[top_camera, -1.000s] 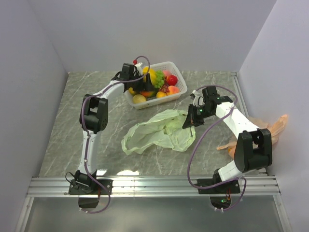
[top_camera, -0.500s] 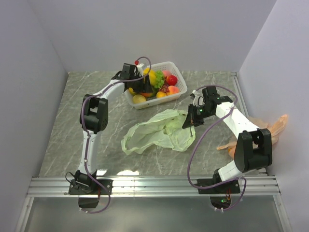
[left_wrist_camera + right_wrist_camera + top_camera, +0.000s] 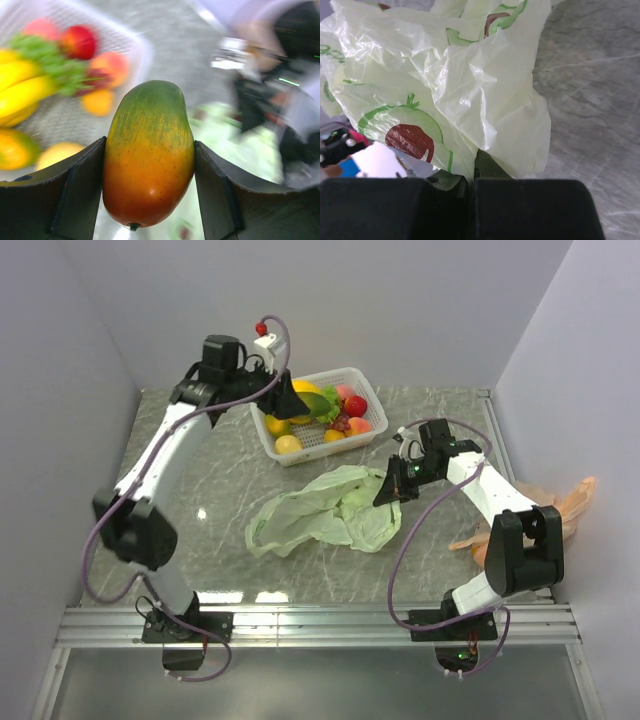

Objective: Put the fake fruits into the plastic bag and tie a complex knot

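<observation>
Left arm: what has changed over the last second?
The left gripper has lifted up out of the white basket, its jaws shut on the orange-green mango. The right gripper still pinches the edge of the pale green bag, which barely shifted. The other fruits stay in the basket.

Left gripper [image 3: 149, 165] clamps orange-green mango [image 3: 148, 150] upright between black fingers [image 3: 80, 192]. Behind, blurred: white basket [image 3: 137, 47] holding bananas [image 3: 20, 85], red apple [image 3: 79, 42], peach [image 3: 107, 67]. Pale green patch at right, probably plastic bag [image 3: 240, 150].
</observation>
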Available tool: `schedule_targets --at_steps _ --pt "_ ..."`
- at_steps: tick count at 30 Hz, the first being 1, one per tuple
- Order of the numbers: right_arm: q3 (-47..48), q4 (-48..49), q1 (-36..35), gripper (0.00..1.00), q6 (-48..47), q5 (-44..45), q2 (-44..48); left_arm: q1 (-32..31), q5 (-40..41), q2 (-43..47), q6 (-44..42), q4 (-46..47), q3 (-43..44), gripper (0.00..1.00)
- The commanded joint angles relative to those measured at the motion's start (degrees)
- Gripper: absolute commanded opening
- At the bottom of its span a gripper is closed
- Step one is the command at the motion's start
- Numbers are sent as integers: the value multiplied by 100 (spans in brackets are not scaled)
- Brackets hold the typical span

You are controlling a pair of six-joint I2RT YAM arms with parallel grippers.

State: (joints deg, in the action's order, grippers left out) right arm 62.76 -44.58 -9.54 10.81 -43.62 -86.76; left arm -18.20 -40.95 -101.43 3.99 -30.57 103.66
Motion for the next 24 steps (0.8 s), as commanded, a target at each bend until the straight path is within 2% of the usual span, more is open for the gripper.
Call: schedule_targets --at_steps 1,4,7,12,17,24 --pt "-10 134 66 0 176 -612 -60 -139 -1360 744 -223 -327 -616 1" --pt "-9 151 93 0 290 -989 -130 -534 -1486 1150 -775 -818 -837 2" --pt "-106 177 84 0 369 -1419 -174 -1043 -1076 1370 -1250 -1153 -1170 1" --pt "-343 72 101 0 299 -1878 -87 -1432 -450 1424 -1120 -654 -2023 1" --pt "-546 -7 136 0 229 -2108 36 -1652 455 1003 -1146 -152 -2499 1" --pt "-134 -884 610 0 -525 -2397 -209 -1863 1387 343 -1787 -160 -3367 0"
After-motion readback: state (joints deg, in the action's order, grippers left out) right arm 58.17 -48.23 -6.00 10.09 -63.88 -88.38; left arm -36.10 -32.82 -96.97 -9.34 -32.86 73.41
